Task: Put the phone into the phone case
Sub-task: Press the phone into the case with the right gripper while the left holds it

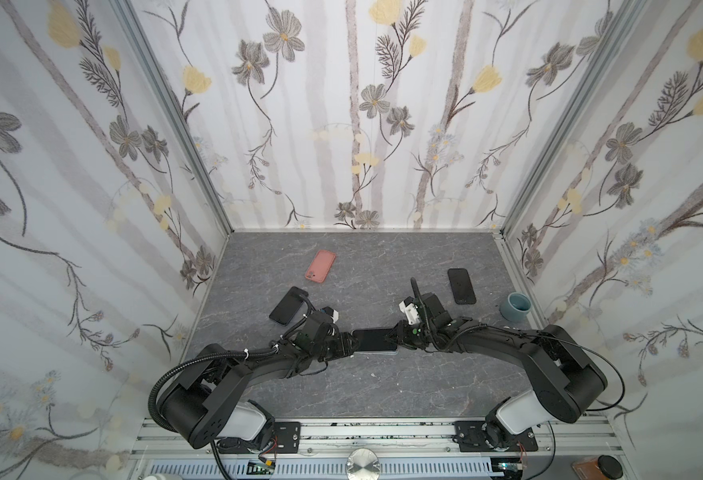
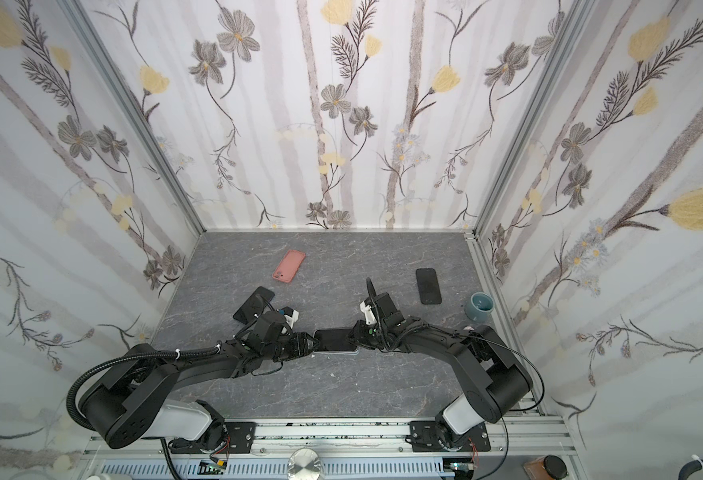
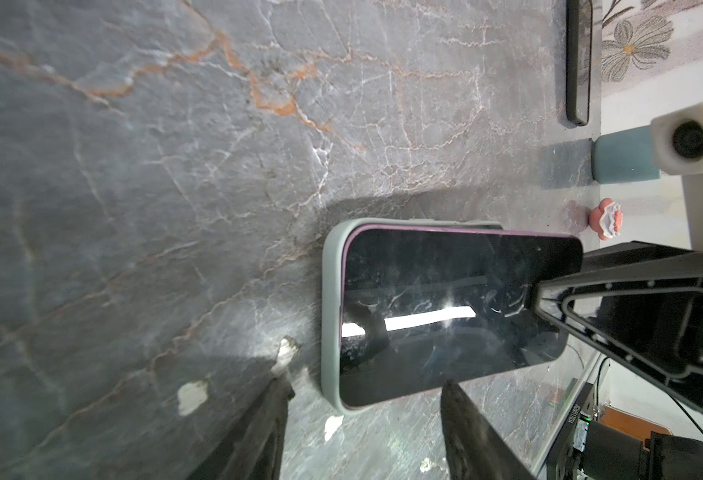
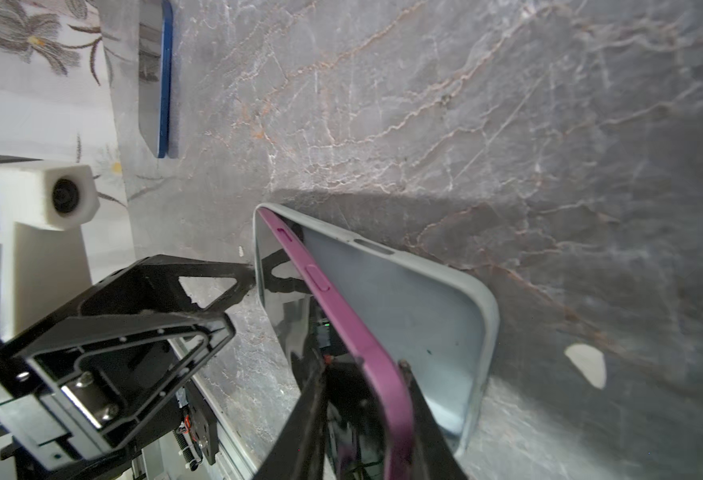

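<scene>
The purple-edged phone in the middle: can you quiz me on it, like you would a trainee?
1. True or false: the black-screened, purple-edged phone lies flat inside the pale grey-green phone case.
2. Fill in: the left gripper has its jaws ___.
3. The phone's raised end sits between the fingers of: A) the left gripper B) the right gripper C) neither.
Key: 1 false: one end is tucked in, the other tilts up. 2 open. 3 B.

Both top views high, looking down at table (image 1: 362,386); wrist views close, facing each other across phone (image 3: 445,291).
</scene>
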Motion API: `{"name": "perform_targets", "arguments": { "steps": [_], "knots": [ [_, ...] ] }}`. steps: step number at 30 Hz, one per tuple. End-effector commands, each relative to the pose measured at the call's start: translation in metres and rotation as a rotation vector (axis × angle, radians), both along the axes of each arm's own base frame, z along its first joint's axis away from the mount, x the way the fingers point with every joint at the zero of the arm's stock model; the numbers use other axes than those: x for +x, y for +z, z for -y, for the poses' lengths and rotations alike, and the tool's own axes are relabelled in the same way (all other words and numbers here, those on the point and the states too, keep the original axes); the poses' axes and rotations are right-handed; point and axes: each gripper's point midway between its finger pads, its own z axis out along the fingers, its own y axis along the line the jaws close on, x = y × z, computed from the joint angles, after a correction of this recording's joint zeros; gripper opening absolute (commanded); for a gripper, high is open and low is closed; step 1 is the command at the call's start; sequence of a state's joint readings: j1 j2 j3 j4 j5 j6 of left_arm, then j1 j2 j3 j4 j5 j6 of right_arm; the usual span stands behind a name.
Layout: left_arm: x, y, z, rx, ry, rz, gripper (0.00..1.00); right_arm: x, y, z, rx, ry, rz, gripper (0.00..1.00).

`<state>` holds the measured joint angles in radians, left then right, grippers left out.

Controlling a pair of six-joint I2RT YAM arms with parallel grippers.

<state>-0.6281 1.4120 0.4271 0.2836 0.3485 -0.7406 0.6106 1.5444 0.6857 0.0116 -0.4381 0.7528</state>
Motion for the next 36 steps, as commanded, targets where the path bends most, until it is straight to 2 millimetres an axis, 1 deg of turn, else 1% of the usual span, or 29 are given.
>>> {"name": "perform_targets", "arguments": {
  "steps": [1,10,13,19,22,24,26,27,29,32,33,36],
  "knots": [
    [0.0,-0.002,-0.004,0.015,0.014,-0.005,0.61,0.0,-0.011,0.012,-0.088,-0.018,0.003,0.29],
    [0.002,-0.001,-0.004,0.025,0.014,0.002,0.6,0.004,-0.002,0.012,-0.101,-0.02,0.032,0.38],
    [0.003,-0.001,-0.004,0.037,0.012,0.007,0.6,0.005,0.002,0.012,-0.103,-0.019,0.04,0.39],
    [0.01,0.005,-0.005,0.065,0.008,0.036,0.58,0.005,0.006,0.022,-0.14,-0.038,0.055,0.42],
    [0.014,0.007,-0.005,0.081,0.004,0.052,0.55,0.001,0.006,0.026,-0.14,-0.042,0.054,0.41],
    [0.016,0.007,-0.005,0.09,0.003,0.058,0.51,-0.003,0.005,0.029,-0.14,-0.044,0.05,0.39],
    [0.019,0.007,-0.005,0.097,0.004,0.062,0.5,-0.006,0.003,0.031,-0.143,-0.044,0.042,0.37],
    [0.021,0.007,-0.004,0.099,0.006,0.062,0.48,-0.008,0.001,0.031,-0.143,-0.041,0.037,0.36],
    [0.023,0.004,-0.003,0.102,0.004,0.054,0.46,-0.01,-0.002,0.031,-0.138,-0.036,0.027,0.35],
    [0.026,0.002,-0.001,0.104,0.002,0.048,0.45,-0.013,-0.004,0.03,-0.13,-0.03,0.015,0.3],
    [0.026,0.001,0.0,0.102,-0.003,0.048,0.41,-0.013,-0.006,0.03,-0.13,-0.029,0.012,0.3],
    [0.026,-0.002,0.0,0.103,-0.004,0.041,0.4,-0.014,-0.008,0.028,-0.121,-0.021,0.002,0.26]
  ]
}}
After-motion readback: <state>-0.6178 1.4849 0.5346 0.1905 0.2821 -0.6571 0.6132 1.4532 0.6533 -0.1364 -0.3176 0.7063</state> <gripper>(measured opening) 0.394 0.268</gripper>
